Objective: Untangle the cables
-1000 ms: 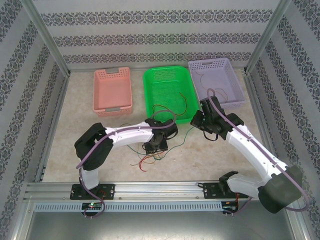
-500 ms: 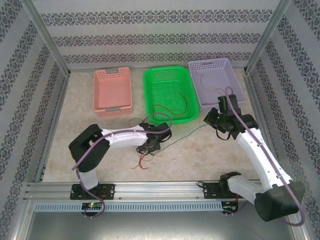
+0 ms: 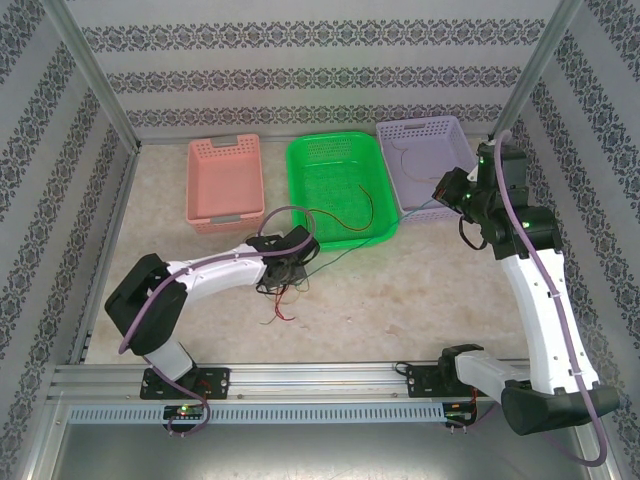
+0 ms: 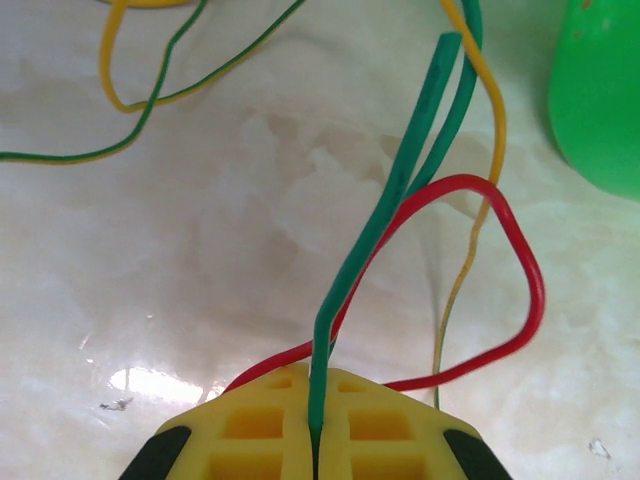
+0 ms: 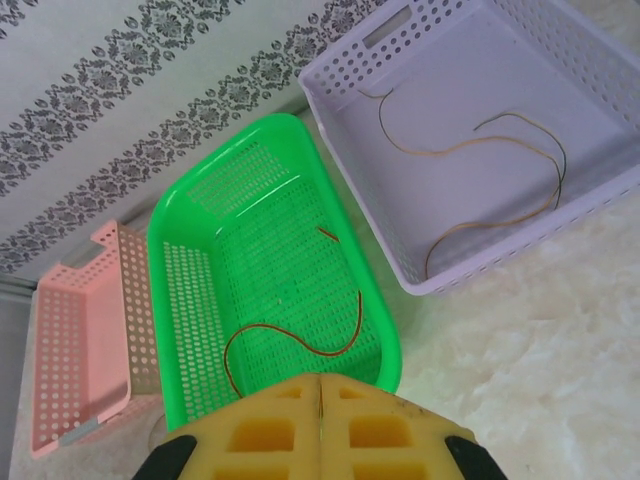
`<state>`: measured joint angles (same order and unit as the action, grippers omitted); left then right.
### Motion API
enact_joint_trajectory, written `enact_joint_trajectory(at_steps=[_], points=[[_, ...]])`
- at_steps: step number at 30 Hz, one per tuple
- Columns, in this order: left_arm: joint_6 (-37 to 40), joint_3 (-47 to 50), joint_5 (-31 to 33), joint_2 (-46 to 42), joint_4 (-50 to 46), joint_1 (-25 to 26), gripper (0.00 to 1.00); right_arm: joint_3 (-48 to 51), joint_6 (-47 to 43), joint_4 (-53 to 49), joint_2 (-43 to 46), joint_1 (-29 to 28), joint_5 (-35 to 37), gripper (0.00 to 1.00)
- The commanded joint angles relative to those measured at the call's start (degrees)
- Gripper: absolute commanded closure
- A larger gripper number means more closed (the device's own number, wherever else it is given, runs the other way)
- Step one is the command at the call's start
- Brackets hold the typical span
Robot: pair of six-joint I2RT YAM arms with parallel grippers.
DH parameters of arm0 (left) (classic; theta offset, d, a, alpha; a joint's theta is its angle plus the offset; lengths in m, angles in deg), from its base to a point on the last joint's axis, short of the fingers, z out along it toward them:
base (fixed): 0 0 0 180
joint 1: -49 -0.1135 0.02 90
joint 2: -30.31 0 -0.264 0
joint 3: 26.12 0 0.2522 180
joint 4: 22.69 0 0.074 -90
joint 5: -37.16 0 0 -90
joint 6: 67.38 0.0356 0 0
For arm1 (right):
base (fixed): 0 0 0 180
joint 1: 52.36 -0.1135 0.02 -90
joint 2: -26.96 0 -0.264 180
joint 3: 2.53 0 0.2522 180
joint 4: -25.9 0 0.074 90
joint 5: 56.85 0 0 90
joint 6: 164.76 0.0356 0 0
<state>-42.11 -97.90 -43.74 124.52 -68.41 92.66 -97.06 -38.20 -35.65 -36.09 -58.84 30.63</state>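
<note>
Pinching a green cable with the left gripper, low over the tangled cables on the worktop. Right gripper pressed together, raised beside the purple basket. Seemingly mid-separation; next calls for a steady pull, sparing the red loop.

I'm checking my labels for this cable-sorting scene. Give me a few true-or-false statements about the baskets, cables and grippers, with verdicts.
1. The left gripper is shut on a thin green cable. True.
2. The pink perforated plastic basket holds a cable. False: no cable shows in it.
3. A thin reddish-orange cable lies in the green perforated plastic basket. True.
4. The right gripper stands wide open. False: it is shut.
5. The lavender perforated plastic basket stands between the other two. False: the green one does.
</note>
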Motion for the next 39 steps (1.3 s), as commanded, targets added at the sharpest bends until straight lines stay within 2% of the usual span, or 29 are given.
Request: enact_joint_trajectory(at_steps=[1,5,12,20,24,27,30,31,35,39], points=[[0.4,4.6,2.2,0.4,-10.5,-2.7,1.0,-1.2,-1.2,9.4,2.8,2.2,6.1,1.0],[0.7,4.2,2.1,1.3,-11.4,-3.5,1.0,-0.5,-1.5,9.2,5.3,3.0,8.9,1.0],[1.3,4.4,1.9,2.5,-11.6,-4.6,1.0,-12.0,-3.0,9.3,2.8,6.8,9.5,1.0],[2.5,2.3,1.9,5.3,-11.7,-5.0,1.0,-22.8,-1.4,10.6,0.3,7.1,7.9,1.0],[2.8,1.6,1.7,5.3,-11.5,-5.2,0.98,-26.9,0.2,10.2,-1.5,7.1,4.8,1.0],[3.1,0.4,1.3,4.0,-11.7,-5.2,0.86,-27.2,1.4,10.1,-2.2,7.1,2.1,1.0],[3.1,-1.7,1.2,1.7,-13.4,-5.1,0.59,-26.5,2.2,10.7,-2.6,7.1,-0.8,1.0],[3.1,-2.8,1.3,0.7,-14.2,-5.2,0.54,-26.5,2.5,11.1,-2.8,7.1,-1.9,1.0],[2.8,-7.7,1.4,-4.2,-17.0,-5.2,0.39,-27.2,4.0,13.5,-4.2,7.1,-6.6,1.0],[-0.7,-14.0,1.3,-10.9,-20.0,-5.8,0.29,-27.5,9.5,19.9,-7.3,6.9,-16.1,1.0]])
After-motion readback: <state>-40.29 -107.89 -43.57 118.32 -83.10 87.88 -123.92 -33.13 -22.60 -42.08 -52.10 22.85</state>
